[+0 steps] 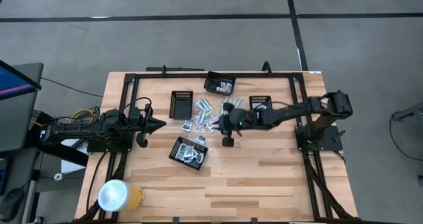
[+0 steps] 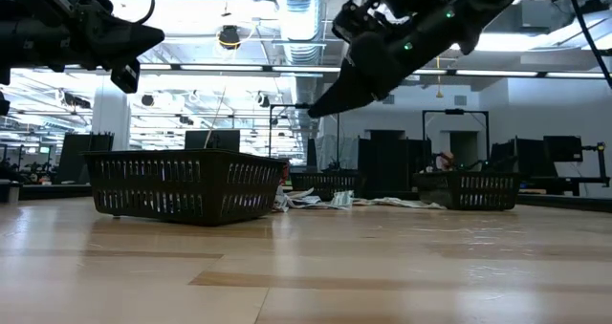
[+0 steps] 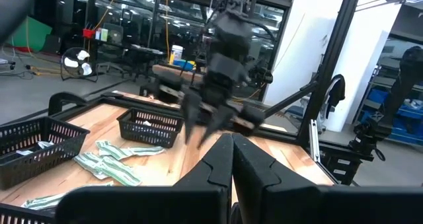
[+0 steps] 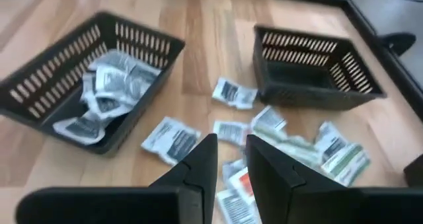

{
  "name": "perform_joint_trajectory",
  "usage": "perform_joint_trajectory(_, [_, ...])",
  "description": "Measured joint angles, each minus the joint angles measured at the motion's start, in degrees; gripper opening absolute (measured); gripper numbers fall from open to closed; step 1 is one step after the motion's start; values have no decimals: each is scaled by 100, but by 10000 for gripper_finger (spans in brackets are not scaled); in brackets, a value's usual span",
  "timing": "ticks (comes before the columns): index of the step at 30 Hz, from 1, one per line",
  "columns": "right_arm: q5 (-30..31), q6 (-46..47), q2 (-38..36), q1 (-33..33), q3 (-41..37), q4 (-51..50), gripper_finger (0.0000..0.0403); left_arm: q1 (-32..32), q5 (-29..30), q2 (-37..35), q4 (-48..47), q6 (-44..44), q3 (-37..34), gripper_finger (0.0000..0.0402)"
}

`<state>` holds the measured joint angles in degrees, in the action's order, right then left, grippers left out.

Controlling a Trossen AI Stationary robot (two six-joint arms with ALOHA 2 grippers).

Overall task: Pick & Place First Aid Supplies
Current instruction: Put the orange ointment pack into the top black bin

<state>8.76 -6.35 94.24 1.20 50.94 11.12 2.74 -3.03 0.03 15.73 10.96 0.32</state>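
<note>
The first aid supplies [image 1: 201, 118] lie loose in a pile on the wooden table between several black mesh trays. In the right wrist view they show as white sachets [image 4: 173, 138] and green-white strips [image 4: 344, 159]. More sachets [image 4: 106, 85] fill the near tray [image 1: 190, 151]. My right gripper [image 4: 230, 154] hovers above the pile, open, with nothing between its fingers; it also shows in the low view [image 2: 317, 107]. My left gripper [image 1: 160, 125] is shut and empty at the table's left side, clear of the pile.
An empty tray [image 4: 310, 65] stands beyond the pile on the left; two more trays [image 1: 220, 85] [image 1: 260, 104] stand at the far side and the right. A black frame [image 1: 132, 78] rims the table. A pale round thing [image 1: 119, 196] sits at the near left corner.
</note>
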Motion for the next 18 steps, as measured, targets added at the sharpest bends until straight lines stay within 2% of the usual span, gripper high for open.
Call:
perform_joint_trajectory(4, [400,274,148,188,-2,-146,75,0,0,-2,2,0,0,8])
perform_joint_trajectory(18, [333,768,144,18,0,-407,75,0,0,0,20,0,0,8])
